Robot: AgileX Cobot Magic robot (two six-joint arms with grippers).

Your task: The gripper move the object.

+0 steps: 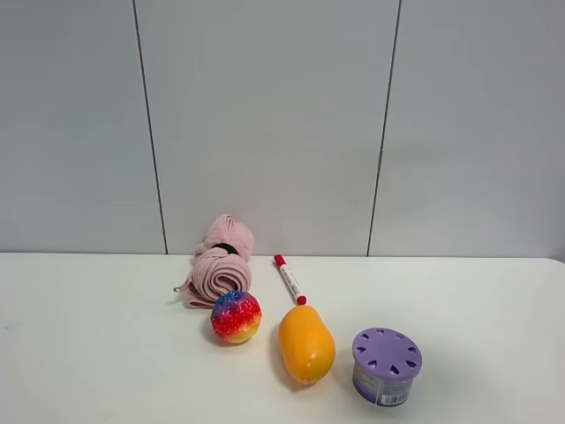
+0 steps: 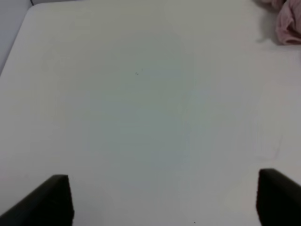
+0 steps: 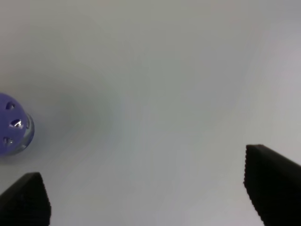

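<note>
The rolled pale pink towel bundle point(image 1: 219, 263) with a black band lies on the white table near the back wall, just behind the rainbow ball. A corner of it shows in the left wrist view point(image 2: 288, 21). Neither arm shows in the exterior high view. My left gripper point(image 2: 164, 200) is open and empty over bare table, well apart from the towel. My right gripper point(image 3: 148, 193) is open and empty over bare table, with the purple container off to one side.
A rainbow ball point(image 1: 236, 317), an orange mango-shaped toy point(image 1: 306, 344), a red-capped marker point(image 1: 289, 279) and a purple round container point(image 1: 386, 366), also in the right wrist view point(image 3: 13, 125), stand in front of and right of the towel. A grey panelled wall backs the table point(image 1: 88, 336).
</note>
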